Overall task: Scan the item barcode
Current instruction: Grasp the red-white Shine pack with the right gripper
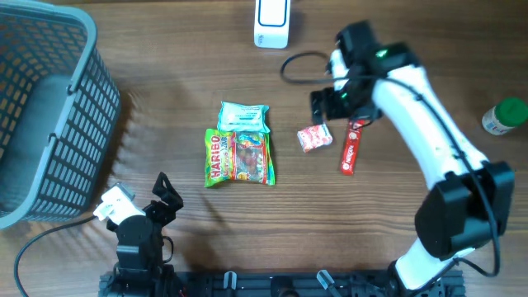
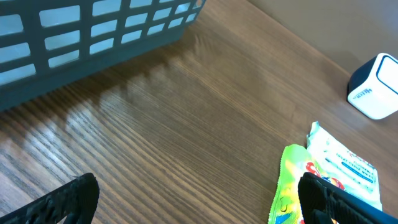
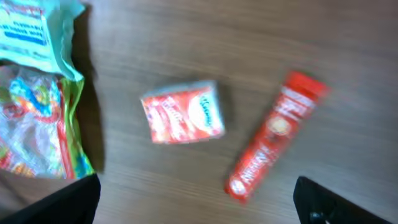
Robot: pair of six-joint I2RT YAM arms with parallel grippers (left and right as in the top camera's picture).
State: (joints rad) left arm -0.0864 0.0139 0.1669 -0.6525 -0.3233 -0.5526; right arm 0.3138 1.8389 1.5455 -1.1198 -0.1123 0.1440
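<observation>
On the tabletop [image 1: 165,82] lie four packets: one Haribo bag [image 1: 239,157], one green-white pouch [image 1: 243,117] touching it, one red sachet [image 1: 314,138] and one red stick [image 1: 352,147]. One scanner [image 1: 271,21] stands at the far edge. One basket [image 1: 82,107] stands at the left, with all the packets outside it. Both the left fingers [image 2: 62,202] and the right fingers [image 3: 62,202] stand wide apart, gripping nothing.

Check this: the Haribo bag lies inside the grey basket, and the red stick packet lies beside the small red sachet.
Wrong on the bag: the overhead view shows the Haribo bag on the table, outside the grey basket. The red stick packet does lie beside the small red sachet.
</observation>
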